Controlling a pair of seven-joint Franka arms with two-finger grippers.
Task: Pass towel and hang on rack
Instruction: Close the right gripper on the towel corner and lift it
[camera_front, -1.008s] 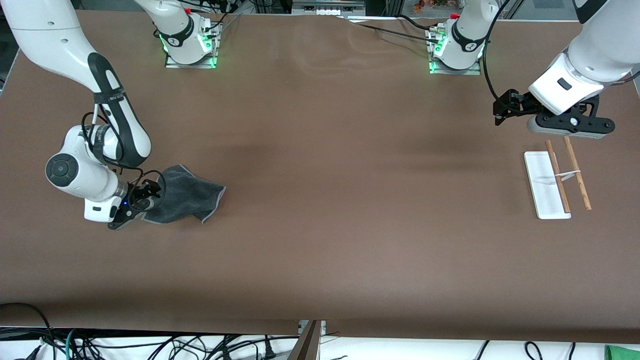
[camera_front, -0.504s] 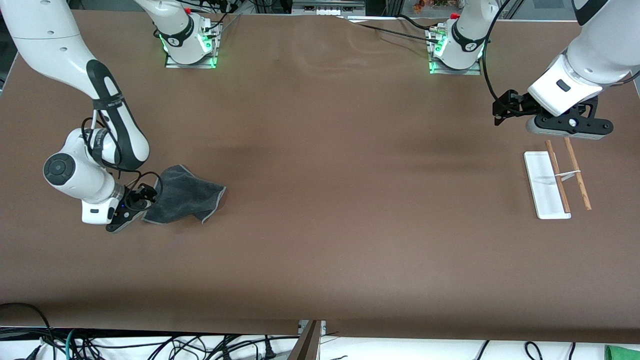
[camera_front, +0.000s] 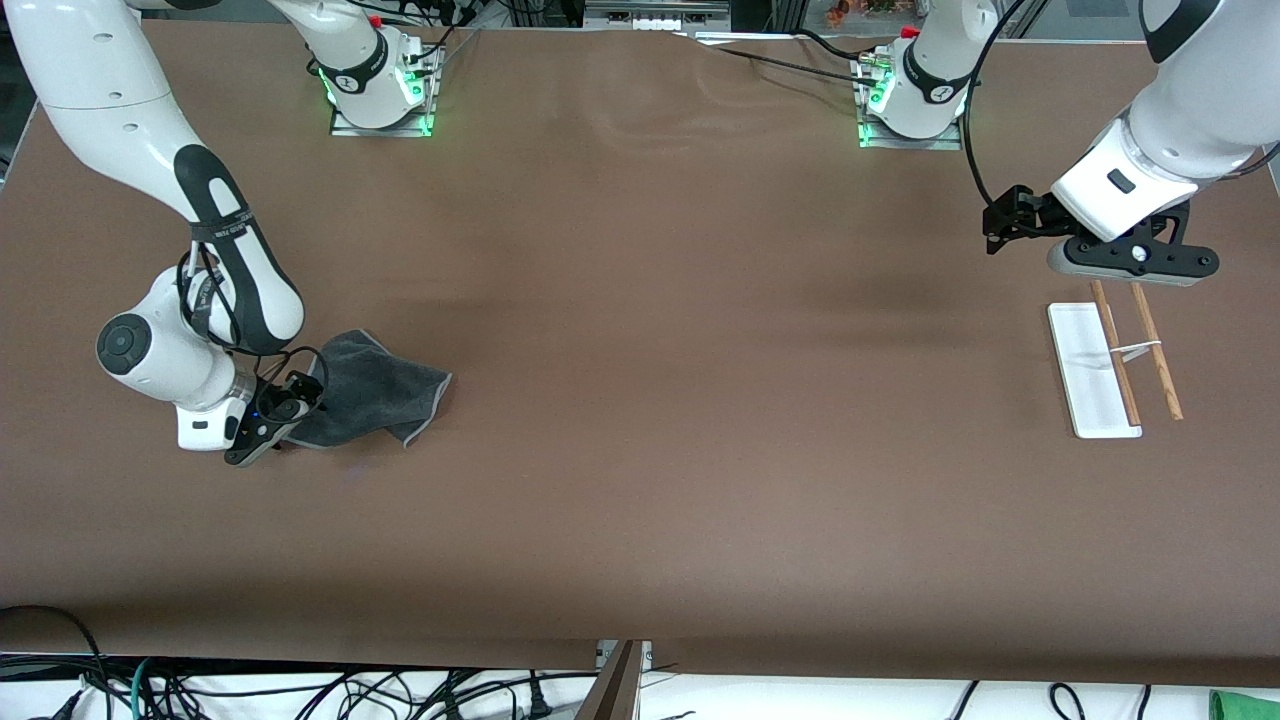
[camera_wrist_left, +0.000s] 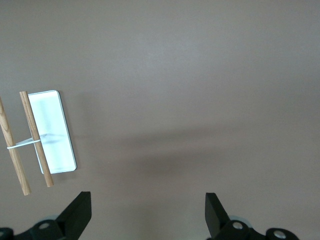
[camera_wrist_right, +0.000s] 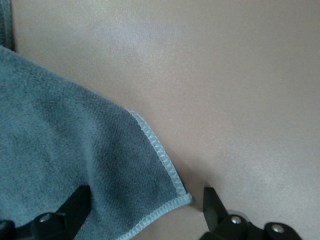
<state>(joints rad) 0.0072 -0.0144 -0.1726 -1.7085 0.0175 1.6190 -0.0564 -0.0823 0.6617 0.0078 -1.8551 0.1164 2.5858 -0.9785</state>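
Observation:
The towel (camera_front: 378, 390), dark grey with light stitched edging, lies crumpled on the table at the right arm's end. My right gripper (camera_front: 287, 422) is down at the towel's corner nearest that arm. In the right wrist view the towel (camera_wrist_right: 75, 150) has its stitched corner between the open fingers of the right gripper (camera_wrist_right: 145, 205), which do not clamp it. The rack (camera_front: 1118, 360), a white base with two brown rods, stands at the left arm's end. My left gripper (camera_front: 1125, 262) hovers just past the rack's end toward the robot bases. The left wrist view shows the left gripper (camera_wrist_left: 147, 212) open over bare table, with the rack (camera_wrist_left: 40, 140) off to one side.
Brown table cover (camera_front: 700, 400) spans the whole surface. The arm bases (camera_front: 380, 90) stand on the side away from the front camera. Cables lie below the table's front edge (camera_front: 300, 690).
The right gripper has shifted slightly at the towel's corner and its fingers are still fully open. The left gripper has stayed in place.

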